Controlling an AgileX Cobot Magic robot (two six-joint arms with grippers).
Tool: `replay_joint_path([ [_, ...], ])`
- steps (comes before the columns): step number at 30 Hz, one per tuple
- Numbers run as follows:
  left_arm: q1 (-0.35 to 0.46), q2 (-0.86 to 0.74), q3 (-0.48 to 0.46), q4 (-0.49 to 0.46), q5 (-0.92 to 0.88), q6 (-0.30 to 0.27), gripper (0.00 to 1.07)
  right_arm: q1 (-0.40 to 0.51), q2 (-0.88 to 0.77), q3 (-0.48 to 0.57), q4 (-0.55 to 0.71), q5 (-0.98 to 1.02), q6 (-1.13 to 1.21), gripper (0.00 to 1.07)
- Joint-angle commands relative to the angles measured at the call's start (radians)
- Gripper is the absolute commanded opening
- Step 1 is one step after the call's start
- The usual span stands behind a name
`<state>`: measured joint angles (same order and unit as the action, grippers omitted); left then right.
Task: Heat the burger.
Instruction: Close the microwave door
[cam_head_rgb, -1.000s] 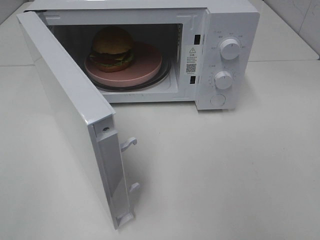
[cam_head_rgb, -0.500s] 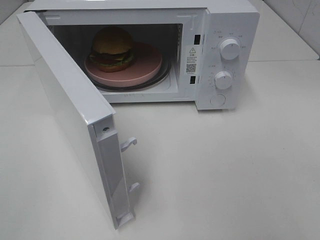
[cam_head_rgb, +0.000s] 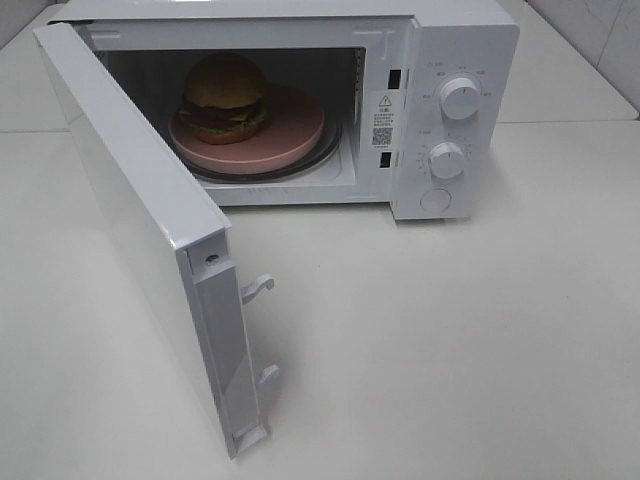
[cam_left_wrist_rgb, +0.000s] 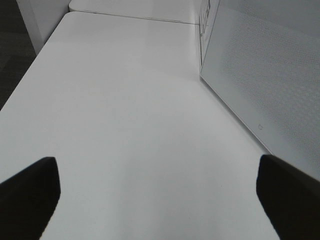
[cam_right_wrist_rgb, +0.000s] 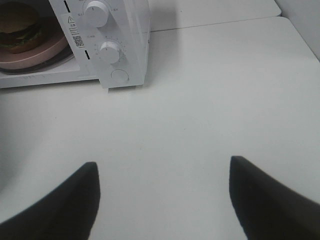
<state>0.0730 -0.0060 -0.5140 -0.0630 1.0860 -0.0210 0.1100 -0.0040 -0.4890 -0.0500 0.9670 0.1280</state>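
Note:
The burger (cam_head_rgb: 224, 97), tan bun with green lettuce and dark filling, sits on a round pink plate (cam_head_rgb: 290, 130) inside the open white microwave (cam_head_rgb: 460, 40); it also shows in the right wrist view (cam_right_wrist_rgb: 19, 29). The microwave door (cam_head_rgb: 140, 230) stands swung wide open toward the front left. Neither arm appears in the exterior high view. My left gripper (cam_left_wrist_rgb: 160, 200) is open and empty over the bare table beside the door's outer face (cam_left_wrist_rgb: 270, 80). My right gripper (cam_right_wrist_rgb: 162, 200) is open and empty, well in front of the microwave's knobs (cam_right_wrist_rgb: 109, 52).
The microwave has two knobs (cam_head_rgb: 459, 97) and a round button (cam_head_rgb: 436, 200) on its right panel. The open door's edge with its latch hooks (cam_head_rgb: 256, 288) juts toward the table front. White table (cam_head_rgb: 450, 340) stretches around; its left edge shows in the left wrist view (cam_left_wrist_rgb: 30, 75).

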Motion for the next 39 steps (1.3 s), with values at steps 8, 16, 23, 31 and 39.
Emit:
replay_joint_path([
  [8, -0.003, -0.003, -0.001, -0.004, -0.016, 0.0, 1.0, -0.005, -0.029, 0.0, 0.004, -0.004, -0.029, 0.72],
  [16, -0.003, -0.003, -0.001, -0.004, -0.016, 0.0, 1.0, -0.005, -0.029, 0.0, -0.016, -0.004, -0.092, 0.72],
  [23, -0.003, -0.003, -0.001, -0.004, -0.016, 0.0, 1.0, -0.007, -0.029, 0.0, -0.015, -0.004, -0.102, 0.75],
  [31, -0.003, -0.003, -0.001, -0.004, -0.016, 0.0, 1.0, -0.042, -0.029, 0.0, -0.014, -0.004, -0.116, 0.95],
  [39, -0.003, -0.003, -0.001, -0.004, -0.016, 0.0, 1.0, -0.085, -0.029, 0.0, -0.004, -0.004, -0.128, 1.0],
])
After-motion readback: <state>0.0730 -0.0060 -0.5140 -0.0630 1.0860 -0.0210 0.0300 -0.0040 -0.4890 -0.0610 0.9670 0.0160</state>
